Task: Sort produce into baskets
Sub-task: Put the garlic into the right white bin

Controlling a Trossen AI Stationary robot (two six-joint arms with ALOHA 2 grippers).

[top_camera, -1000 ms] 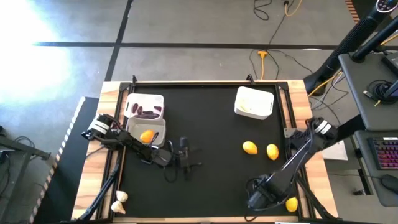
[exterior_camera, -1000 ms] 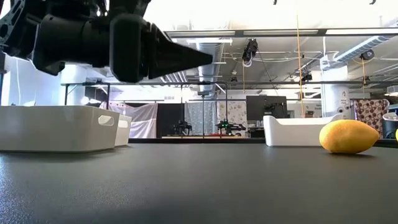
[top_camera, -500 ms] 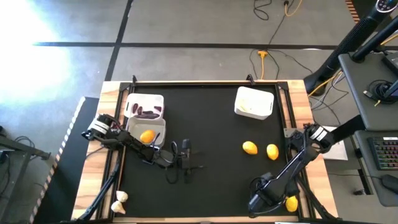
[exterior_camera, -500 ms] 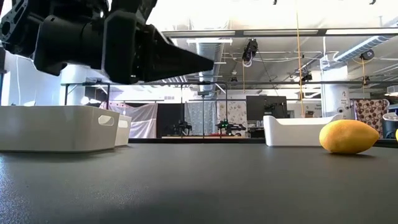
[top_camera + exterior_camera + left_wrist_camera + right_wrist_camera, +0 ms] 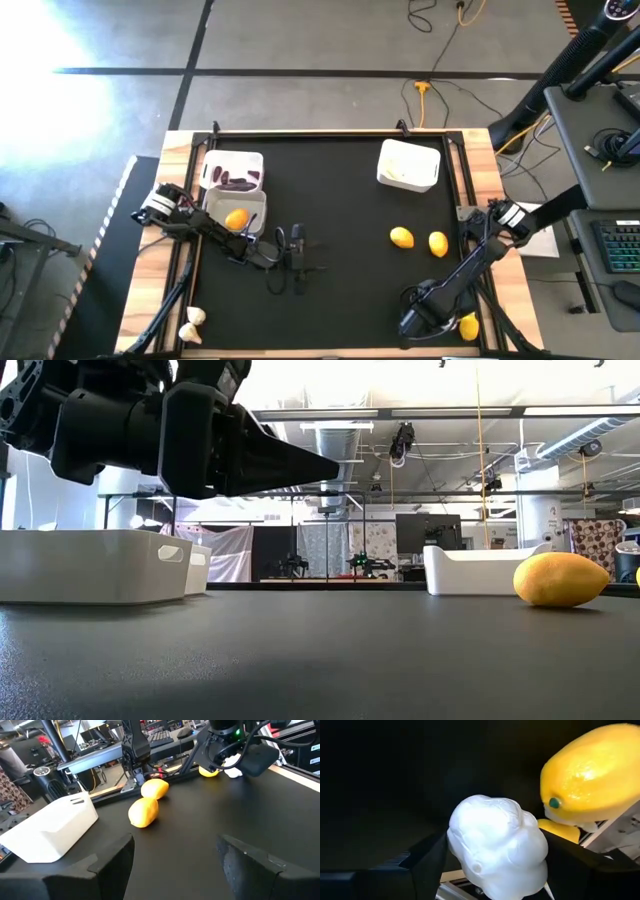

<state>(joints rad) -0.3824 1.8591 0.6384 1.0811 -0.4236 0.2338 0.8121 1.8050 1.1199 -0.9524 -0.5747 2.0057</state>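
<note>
Five lemons — one (image 5: 237,219) in a basket (image 5: 238,210), two on the table (image 5: 340,200), two (image 5: 468,326) just beside the right gripper (image 5: 412,322), whose fingers clamp a garlic bulb (image 5: 497,845). Left gripper (image 5: 297,258) fingers spread, empty. Three baskets; two bulbs (image 5: 192,322) off-mat.

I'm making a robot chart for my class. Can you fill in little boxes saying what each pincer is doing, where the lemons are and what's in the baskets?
left pincer: open, empty, above the mat near the table's middle
right pincer: shut on a white garlic bulb at the table's front right corner
loose lemons: two side by side on the mat, two more beside the right pincer
lemon basket: holds one lemon
purple basket: holds dark purple pieces
third basket: back right, contents unclear
other garlic: bulbs at the front left edge
</note>
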